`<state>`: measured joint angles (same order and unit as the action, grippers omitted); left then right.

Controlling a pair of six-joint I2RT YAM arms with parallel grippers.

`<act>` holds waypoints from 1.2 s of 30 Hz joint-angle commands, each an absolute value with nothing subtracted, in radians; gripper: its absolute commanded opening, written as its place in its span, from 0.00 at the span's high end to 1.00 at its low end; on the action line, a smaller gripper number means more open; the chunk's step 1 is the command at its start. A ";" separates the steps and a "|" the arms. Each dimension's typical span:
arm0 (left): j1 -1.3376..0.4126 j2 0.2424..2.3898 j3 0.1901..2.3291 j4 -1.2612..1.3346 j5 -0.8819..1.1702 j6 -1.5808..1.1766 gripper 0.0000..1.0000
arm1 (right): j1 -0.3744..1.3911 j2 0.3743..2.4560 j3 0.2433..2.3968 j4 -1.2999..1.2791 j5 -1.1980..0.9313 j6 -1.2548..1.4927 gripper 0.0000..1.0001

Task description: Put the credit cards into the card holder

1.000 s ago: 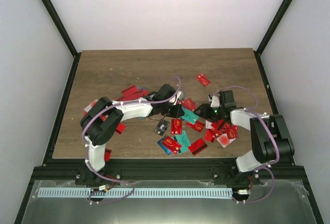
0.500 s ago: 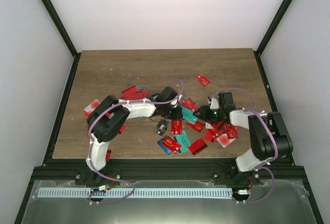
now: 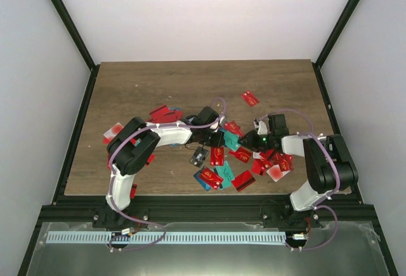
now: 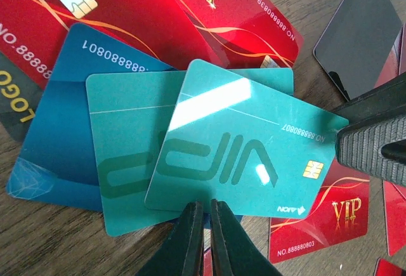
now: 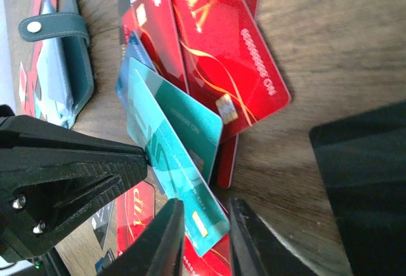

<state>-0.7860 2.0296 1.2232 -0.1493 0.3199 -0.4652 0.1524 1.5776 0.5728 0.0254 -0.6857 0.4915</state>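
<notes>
Left end effector, shut, presses on the edge of one of two teal credit cards, a single blue card beneath. Right end effector, narrowly parted, straddles that card's corner. Only the right wrist view shows the one card holder, farther off on the surface

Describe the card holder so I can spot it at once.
In the right wrist view, look left of the fanned red and teal cards. The card holder is the thick dark-teal pouch; only it has a strap with a pale snap.
</notes>
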 commanded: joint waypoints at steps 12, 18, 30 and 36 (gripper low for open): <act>-0.791 2.041 1.192 -0.143 0.318 -0.448 0.93 | 0.136 1.600 0.562 0.124 -0.754 0.501 0.99; -0.790 1.897 1.145 -0.127 0.280 -0.481 0.89 | 0.136 1.516 0.555 0.113 -0.773 0.530 0.99; -0.763 1.580 0.967 -0.001 0.243 -0.673 0.64 | 0.137 1.353 0.525 0.257 -0.936 0.792 0.99; -0.729 1.447 0.835 0.183 0.284 -0.823 0.53 | 0.152 1.251 0.465 0.465 -0.954 1.020 0.99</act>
